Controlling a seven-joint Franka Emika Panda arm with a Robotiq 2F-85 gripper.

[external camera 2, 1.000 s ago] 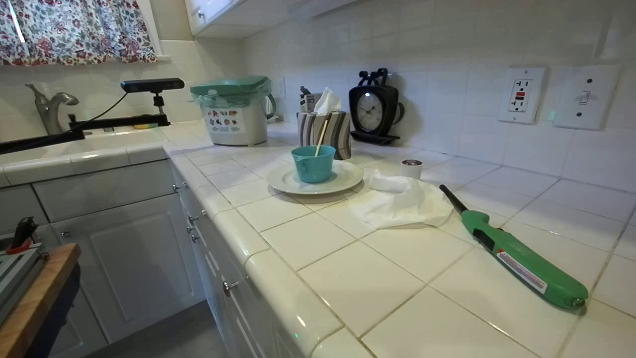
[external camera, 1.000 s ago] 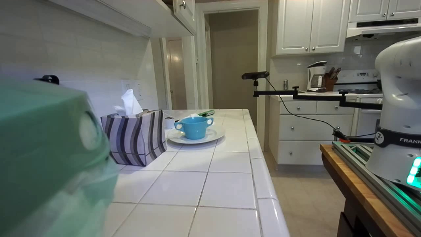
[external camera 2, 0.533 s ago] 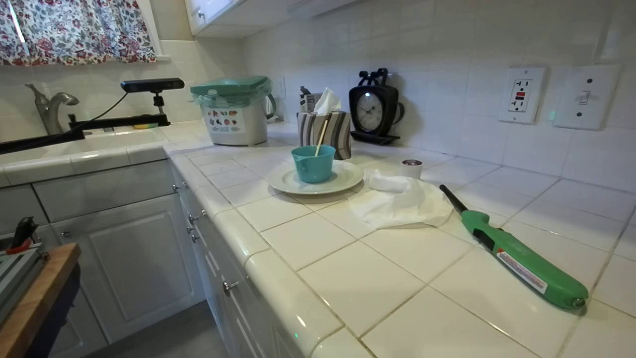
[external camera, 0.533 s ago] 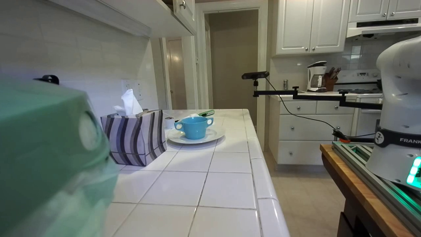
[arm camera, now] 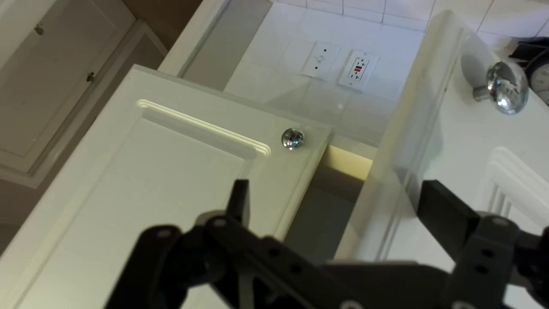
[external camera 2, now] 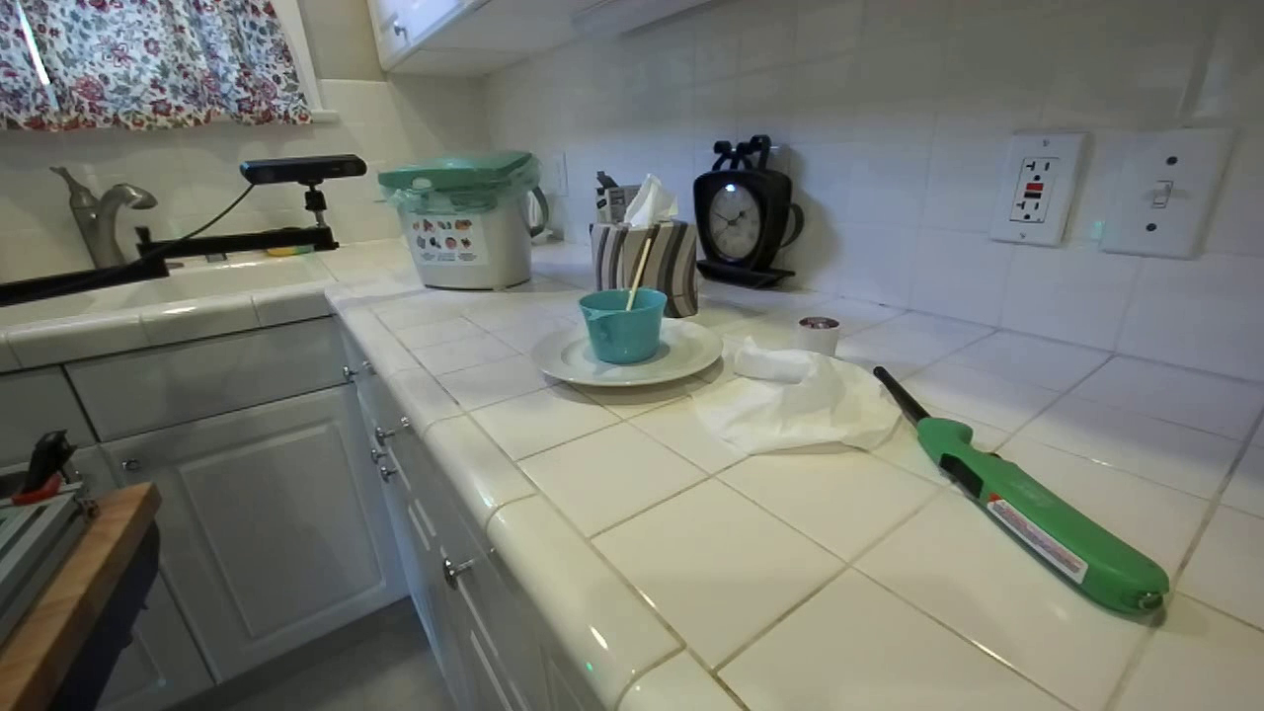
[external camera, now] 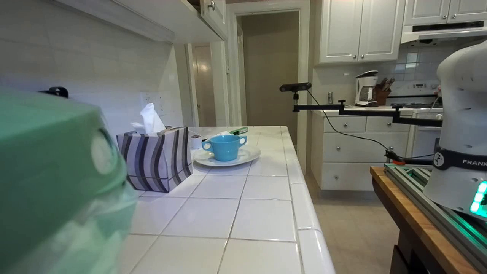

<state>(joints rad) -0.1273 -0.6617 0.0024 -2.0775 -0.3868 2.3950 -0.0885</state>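
- The gripper is spread wide in the wrist view and appears to have hold of nothing.
- The edge of a swung-out cabinet door, at the right of that view, shows between the two fingers; the right finger overlaps the door's face, and whether it touches I cannot tell.
- This door bears a round metal knob.
- To the left is a second door with a small knob; the left finger overlaps it.
- A dark opening shows between the doors.
- Farther off, a light switch sits left of an outlet on the tiled wall.
- In both exterior views a blue cup stands upright on a white plate, with a striped tissue box near it.
- In an exterior view, a crumpled white sheet lies right of the plate, a green lighter farther right and nearer.
- The arm rises at the right in an exterior view.
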